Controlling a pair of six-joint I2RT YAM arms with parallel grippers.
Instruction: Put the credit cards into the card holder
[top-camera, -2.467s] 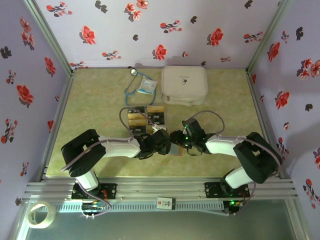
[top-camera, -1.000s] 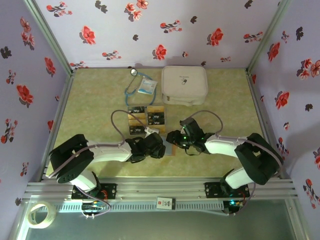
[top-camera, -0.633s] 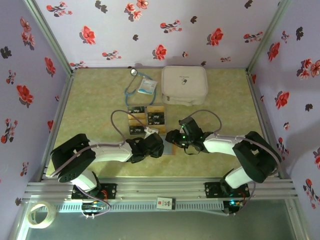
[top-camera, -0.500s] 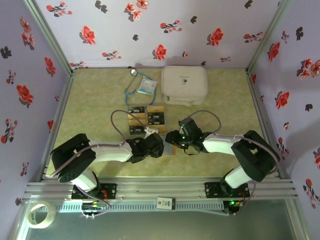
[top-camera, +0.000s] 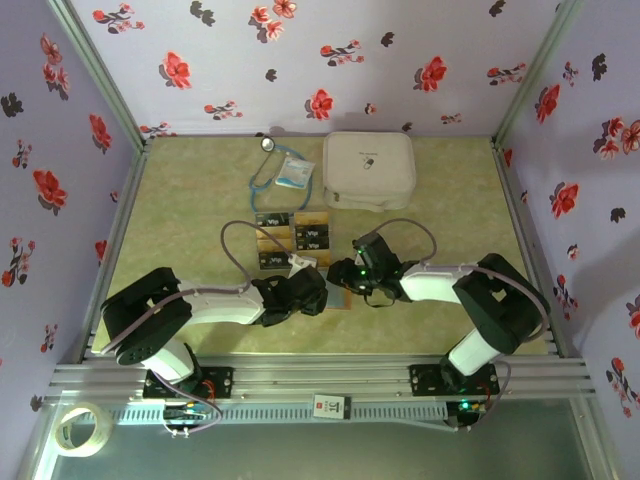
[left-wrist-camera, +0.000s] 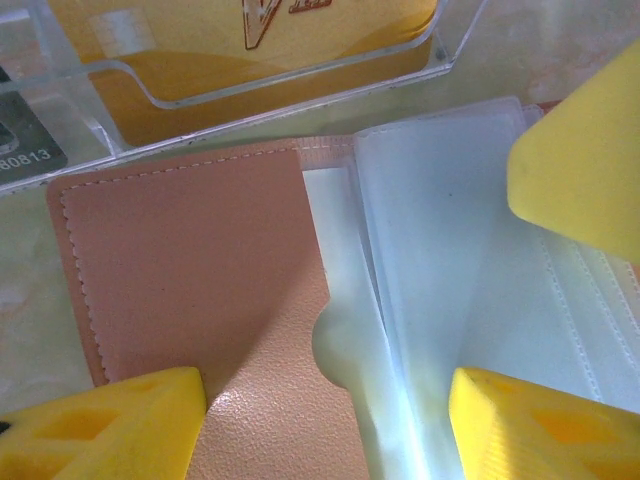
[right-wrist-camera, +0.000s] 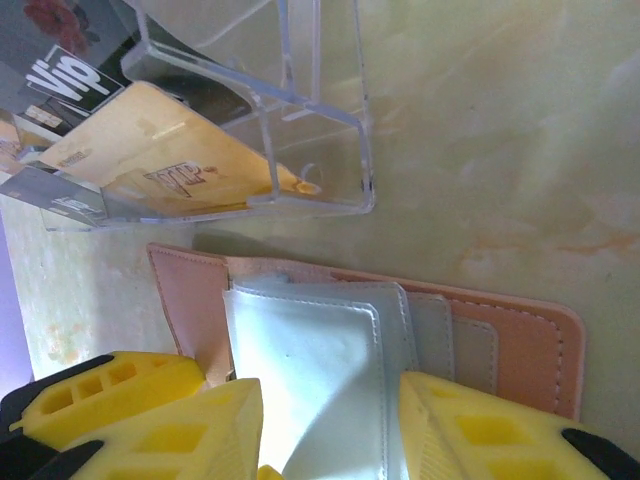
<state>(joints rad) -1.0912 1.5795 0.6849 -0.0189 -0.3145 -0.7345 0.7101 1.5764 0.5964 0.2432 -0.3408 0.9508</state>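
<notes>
The card holder (top-camera: 344, 297) lies open near the table's front middle, a pinkish-brown leather wallet (left-wrist-camera: 200, 260) with clear pockets (left-wrist-camera: 440, 250). My left gripper (left-wrist-camera: 325, 430) stands open low over it, one finger over the leather flap and the other over the pockets. My right gripper (right-wrist-camera: 330, 430) is open too, its fingers either side of a raised clear pocket leaf (right-wrist-camera: 310, 370). One right fingertip (left-wrist-camera: 590, 170) rests on the pockets. The credit cards (top-camera: 290, 238), black and gold, sit in a clear tray (right-wrist-camera: 320, 130) just behind the wallet (right-wrist-camera: 510, 340); none is held.
A large white rounded case (top-camera: 369, 168) stands at the back, with a stethoscope (top-camera: 262, 170) and a white-blue packet (top-camera: 294, 172) to its left. Both arms (top-camera: 225, 300) meet at the front middle. Floral walls enclose the table on three sides.
The right gripper has crept slightly left and toward the tray. The left arm's elbow dropped back earlier and has held still since. Its jaws have widened a little.
</notes>
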